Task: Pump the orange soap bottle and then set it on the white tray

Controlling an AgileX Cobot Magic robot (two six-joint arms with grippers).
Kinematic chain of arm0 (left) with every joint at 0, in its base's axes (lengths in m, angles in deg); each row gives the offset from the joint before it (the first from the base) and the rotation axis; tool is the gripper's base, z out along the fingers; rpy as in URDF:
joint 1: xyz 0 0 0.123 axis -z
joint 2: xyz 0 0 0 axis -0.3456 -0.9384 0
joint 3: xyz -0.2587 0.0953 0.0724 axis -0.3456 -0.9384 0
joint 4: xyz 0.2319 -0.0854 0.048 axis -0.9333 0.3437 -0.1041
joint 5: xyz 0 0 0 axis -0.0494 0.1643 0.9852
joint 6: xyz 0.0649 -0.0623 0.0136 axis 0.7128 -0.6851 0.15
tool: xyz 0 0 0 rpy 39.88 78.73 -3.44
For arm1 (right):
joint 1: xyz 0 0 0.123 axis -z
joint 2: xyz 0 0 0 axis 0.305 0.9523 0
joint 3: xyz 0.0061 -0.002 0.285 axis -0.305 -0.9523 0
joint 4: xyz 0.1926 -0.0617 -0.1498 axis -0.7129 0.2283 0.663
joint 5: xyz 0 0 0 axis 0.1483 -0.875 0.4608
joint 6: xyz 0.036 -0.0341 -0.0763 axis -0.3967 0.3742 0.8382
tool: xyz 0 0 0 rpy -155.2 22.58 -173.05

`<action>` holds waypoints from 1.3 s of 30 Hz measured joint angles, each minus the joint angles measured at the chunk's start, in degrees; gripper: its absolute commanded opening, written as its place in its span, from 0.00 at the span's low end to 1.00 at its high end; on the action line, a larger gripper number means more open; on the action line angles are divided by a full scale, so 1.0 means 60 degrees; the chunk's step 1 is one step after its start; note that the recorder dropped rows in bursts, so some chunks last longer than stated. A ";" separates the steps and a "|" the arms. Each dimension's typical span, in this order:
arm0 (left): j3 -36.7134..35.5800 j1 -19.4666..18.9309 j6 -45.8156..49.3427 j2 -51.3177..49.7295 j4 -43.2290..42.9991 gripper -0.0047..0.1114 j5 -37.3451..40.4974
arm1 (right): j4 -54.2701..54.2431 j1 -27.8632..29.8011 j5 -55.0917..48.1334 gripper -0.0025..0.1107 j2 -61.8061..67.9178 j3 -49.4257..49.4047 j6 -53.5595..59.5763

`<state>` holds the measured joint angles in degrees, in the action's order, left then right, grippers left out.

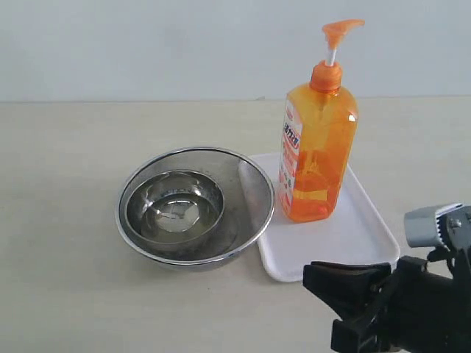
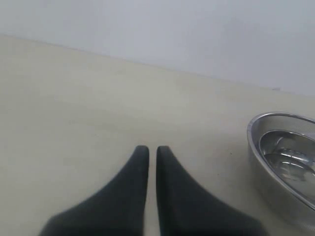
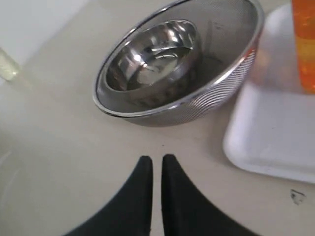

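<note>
Nearest, the right gripper (image 3: 156,158) hangs low over the table, jaws nearly together and empty. The left gripper (image 2: 152,148) is likewise narrow and empty. Beyond lies the white tray (image 1: 346,243), just beside a steel mesh bowl (image 1: 246,213) with a smaller steel bowl (image 1: 175,209) nested inside. The orange soap bottle (image 1: 318,151) stands upright on the tray, pump head (image 1: 340,29) raised. If pumping remains, press the head straight down to avoid tipping the bottle.

The worktop (image 1: 66,154) is a flat, pale beige, matte surface. Two items rest directly on it: a round steel mesh bowl (image 1: 249,202) near the centre, and the white tray (image 1: 346,239) just beside it, where the bowl's rim overlaps the tray's edge.
</note>
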<state>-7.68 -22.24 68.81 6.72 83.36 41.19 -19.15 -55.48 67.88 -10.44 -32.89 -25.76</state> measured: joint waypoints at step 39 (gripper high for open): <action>0.0000 0.0000 0.0000 0.0000 0.0000 0.09 0.0000 | -0.1225 0.3787 -0.9711 0.05 -1.2110 -0.0653 0.0831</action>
<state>-7.68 -22.24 68.81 6.72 83.36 41.19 -26.50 -32.76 9.62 -83.09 -36.81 -20.78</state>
